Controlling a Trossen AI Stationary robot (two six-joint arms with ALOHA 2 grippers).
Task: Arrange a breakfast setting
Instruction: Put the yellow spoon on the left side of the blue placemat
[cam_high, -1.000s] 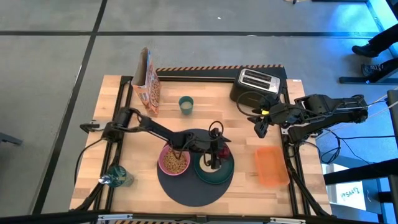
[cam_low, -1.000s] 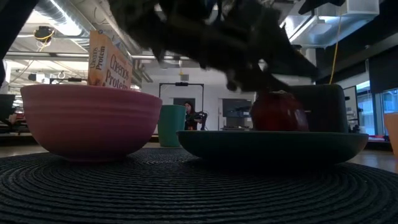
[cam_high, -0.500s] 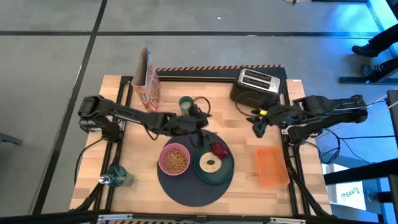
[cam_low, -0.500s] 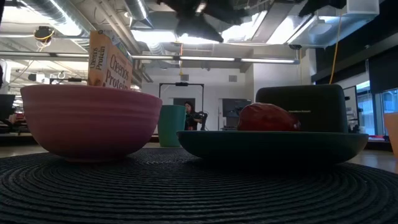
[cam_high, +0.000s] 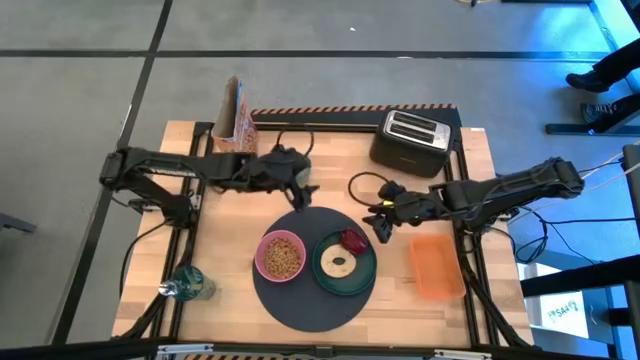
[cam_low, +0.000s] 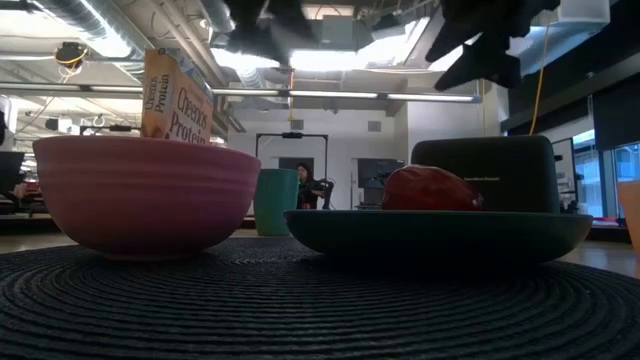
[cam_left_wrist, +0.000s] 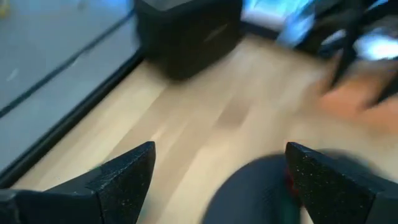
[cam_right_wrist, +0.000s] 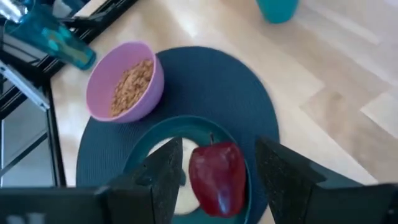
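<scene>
On the dark-grey mat (cam_high: 305, 300) at lower centre of the high view sit the pink bowl (cam_high: 281, 257), filled with cereal, and the dark-green plate (cam_high: 365, 275) bearing the bagel (cam_high: 339, 265) and dark-red fruit (cam_high: 352, 240). The pale-green cup (cam_right_wrist: 277, 9) stands off the mat; no spoon is visible, so both appear outstanding. The left gripper (cam_high: 297, 186), above centre, and right gripper (cam_high: 383, 226), right of centre, both hang spread apart, holding nothing.

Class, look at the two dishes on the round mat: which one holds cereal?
The pink bowl, on the left side of the dark-grey mat, holds brown cereal. The dark-green plate beside it holds a bagel and a dark-red fruit instead.
</scene>
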